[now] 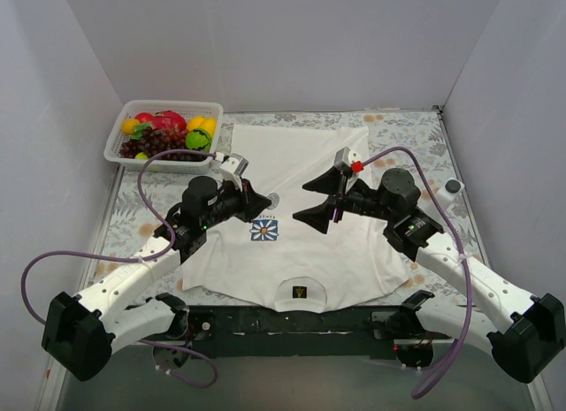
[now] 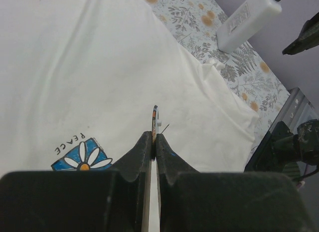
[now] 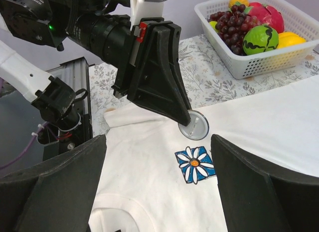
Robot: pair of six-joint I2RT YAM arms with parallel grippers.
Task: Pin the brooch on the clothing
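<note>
Brooch point(image 3: 194, 126): a round, silver-backed disc pinched edge-on at the fingertips of the left hand point(image 3: 187, 119), which is closed on it. Under this hand lies the white T-shirt point(image 1: 301, 163), spread flat on the bench point(image 1: 398, 128); the disc is held well clear of the cloth. The blue-and-white flower emblem point(image 3: 195, 164) lies just beside the left hand's tips, on the collar side. The right hand point(image 1: 311, 201) faces the left hand, jaws spread wide and empty, near the disc but apart from it. A basket of fruit point(image 1: 164, 133) stands beyond the left hand, off the shirt.
</note>
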